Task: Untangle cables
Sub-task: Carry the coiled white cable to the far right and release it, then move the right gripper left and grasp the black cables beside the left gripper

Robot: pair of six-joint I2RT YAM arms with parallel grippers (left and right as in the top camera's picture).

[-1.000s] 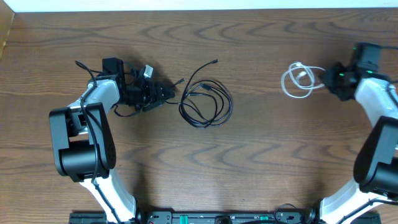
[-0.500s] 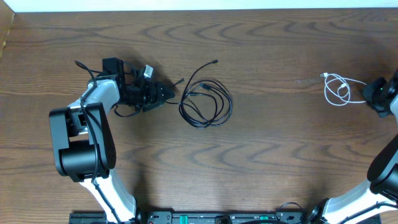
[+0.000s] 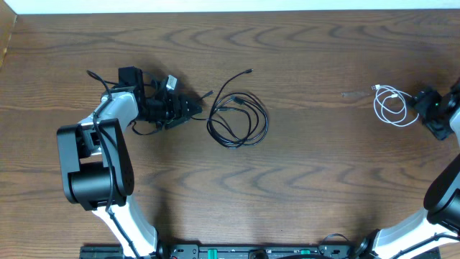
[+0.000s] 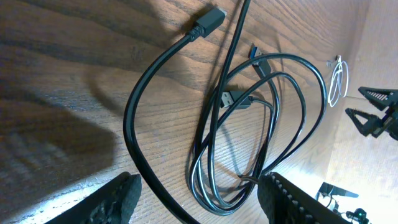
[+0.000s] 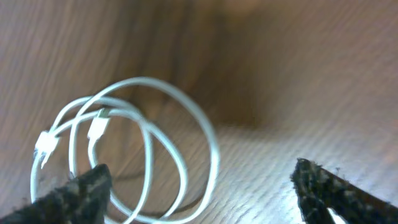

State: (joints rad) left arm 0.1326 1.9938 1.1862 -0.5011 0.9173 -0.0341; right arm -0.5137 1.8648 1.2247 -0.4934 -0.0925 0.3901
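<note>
Two black cables lie tangled in a loose coil (image 3: pixel 264 122) at mid-table, one plug end (image 3: pixel 249 71) pointing away. My left gripper (image 3: pixel 195 106) rests just left of the coil and is open. In the left wrist view a thicker black cable (image 4: pixel 129 118) runs between the open fingers of my left gripper (image 4: pixel 202 211) without being clamped, and the coil (image 4: pixel 272 124) lies just ahead. The short white cable (image 3: pixel 392 108) lies coiled at the far right. My right gripper (image 3: pixel 418 111) is open beside it. From the right wrist, the white cable (image 5: pixel 211 149) lies partly between the spread fingers of my right gripper (image 5: pixel 199 199).
The wooden table's far edge (image 3: pixel 230 10) runs along the top of the overhead view. Thicker black wires (image 3: pixel 93 76) trail around the left arm. The right arm (image 3: pixel 449 165) stands at the right border, the left arm's base (image 3: pixel 174 251) at lower left.
My right gripper carried the white cable from right of centre to the far right, then opened and let it go. The left arm and black cables have not moved.
</note>
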